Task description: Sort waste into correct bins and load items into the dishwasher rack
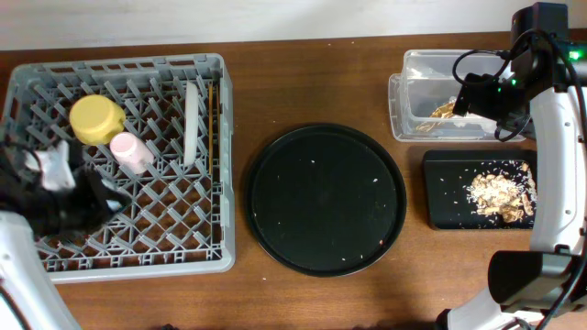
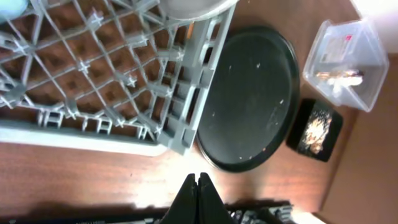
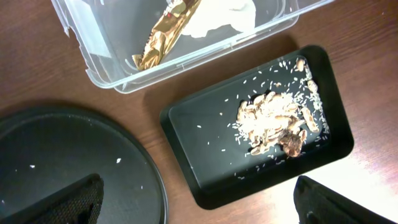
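The overhead view is evenly bright and shadows on the desk (image 1: 321,92) are soft and weak. Only the left arm (image 1: 37,206) looks a little smeared. In the left wrist view the top right corner is burnt to white, and the left claw (image 2: 199,193) is a dark, unsharp shape. In the right wrist view pale glare lies on the desk at the lower right, and the wrapper (image 3: 163,34) glints.

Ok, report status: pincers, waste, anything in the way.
Left pincer shut, empty. Right pincer open, empty. Wrapper, napkin in clear tub; scraps in black tray. Nothing blocking.
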{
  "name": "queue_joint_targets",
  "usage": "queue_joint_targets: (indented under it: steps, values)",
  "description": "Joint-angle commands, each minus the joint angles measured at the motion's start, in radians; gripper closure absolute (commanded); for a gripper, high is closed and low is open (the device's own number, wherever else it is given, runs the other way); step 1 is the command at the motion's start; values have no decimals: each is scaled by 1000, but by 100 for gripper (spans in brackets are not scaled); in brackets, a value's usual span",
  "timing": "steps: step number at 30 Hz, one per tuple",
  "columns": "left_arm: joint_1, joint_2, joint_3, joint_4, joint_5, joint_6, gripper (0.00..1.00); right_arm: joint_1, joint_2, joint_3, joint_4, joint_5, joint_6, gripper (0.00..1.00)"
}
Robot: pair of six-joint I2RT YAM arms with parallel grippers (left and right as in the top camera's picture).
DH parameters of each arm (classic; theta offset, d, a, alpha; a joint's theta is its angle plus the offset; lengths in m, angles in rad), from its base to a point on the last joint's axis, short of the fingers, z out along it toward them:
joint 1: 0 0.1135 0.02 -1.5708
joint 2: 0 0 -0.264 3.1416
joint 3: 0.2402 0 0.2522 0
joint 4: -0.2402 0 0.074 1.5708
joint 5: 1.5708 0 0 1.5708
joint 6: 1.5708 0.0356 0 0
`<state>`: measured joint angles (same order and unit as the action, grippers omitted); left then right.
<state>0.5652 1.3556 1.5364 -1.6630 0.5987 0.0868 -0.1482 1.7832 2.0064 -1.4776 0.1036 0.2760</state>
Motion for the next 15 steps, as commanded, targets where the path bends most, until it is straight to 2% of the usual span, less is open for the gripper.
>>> queue_joint_targets:
  steps: [1,2,3,7,11,13,15]
  values:
    - [-2,-145,-155,-3,42,15,98,-3,-9,13,0,-2,-6,1]
    - [-2,-187,-193,-13,41,8,82,-3,-9,13,0,-2,-6,1]
    - [-2,-219,-220,-25,41,8,1,-3,-9,13,0,-2,-6,1]
    - [-2,-291,-256,-25,15,-14,1,-3,-9,13,0,-2,-6,1]
    - [-2,-324,-256,-25,-152,-14,1,-3,-9,13,0,-2,-6,1]
    - [-2,-324,-256,-19,-187,-4,1,-3,-9,13,0,-2,-6,1]
    - [-2,-324,-259,55,-201,27,1,-3,-9,13,0,-2,-6,1]
